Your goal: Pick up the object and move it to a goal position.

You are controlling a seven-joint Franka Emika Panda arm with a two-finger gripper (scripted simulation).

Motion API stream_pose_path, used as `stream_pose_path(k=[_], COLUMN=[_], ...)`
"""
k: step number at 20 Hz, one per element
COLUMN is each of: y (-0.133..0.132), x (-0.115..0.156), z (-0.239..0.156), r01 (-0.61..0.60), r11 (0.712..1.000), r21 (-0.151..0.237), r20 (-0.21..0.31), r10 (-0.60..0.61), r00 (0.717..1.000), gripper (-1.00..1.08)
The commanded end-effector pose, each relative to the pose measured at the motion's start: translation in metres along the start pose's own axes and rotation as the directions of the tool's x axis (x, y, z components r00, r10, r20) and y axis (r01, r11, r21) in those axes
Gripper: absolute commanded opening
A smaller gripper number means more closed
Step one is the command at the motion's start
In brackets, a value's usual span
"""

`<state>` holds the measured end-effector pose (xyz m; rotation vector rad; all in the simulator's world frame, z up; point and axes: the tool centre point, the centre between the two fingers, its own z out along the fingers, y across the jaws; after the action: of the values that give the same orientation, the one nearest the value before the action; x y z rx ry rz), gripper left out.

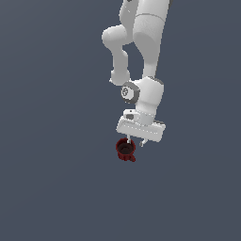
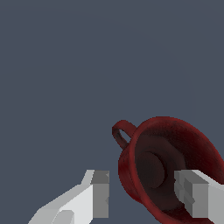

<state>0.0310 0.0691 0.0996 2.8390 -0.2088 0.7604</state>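
Observation:
The object is a small dark red mug [image 1: 125,149] with a dark inside and a loop handle. In the exterior view it sits just under the white gripper [image 1: 136,142], below the finger on that view's left. It stands upright, and the cameras look down into its mouth. In the wrist view the mug [image 2: 166,144] fills the space by the gripper [image 2: 146,194]. One finger [image 2: 194,197] stands in front of the mug's dark inside. The other finger [image 2: 100,192] is outside the rim, with a gap to the wall. The gripper is open and the fingers stand wide apart.
A plain grey-blue surface fills both views around the mug. The white arm [image 1: 146,42] comes down from the top of the exterior view. No other objects show.

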Motion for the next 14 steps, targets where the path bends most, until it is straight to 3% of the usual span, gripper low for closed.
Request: stream_pose_path(k=[1, 14], y=[-0.0034, -0.0079], x=[-0.0018, -0.0049], z=[-0.0007, -0.0016], r01=[-0.002, -0.006], r11=[1.000, 1.000], r21=[0.010, 0.025], r20=[-0.009, -0.020], r10=[0.002, 0.007], r00=[1.000, 1.000], gripper=[0.28, 0.28])
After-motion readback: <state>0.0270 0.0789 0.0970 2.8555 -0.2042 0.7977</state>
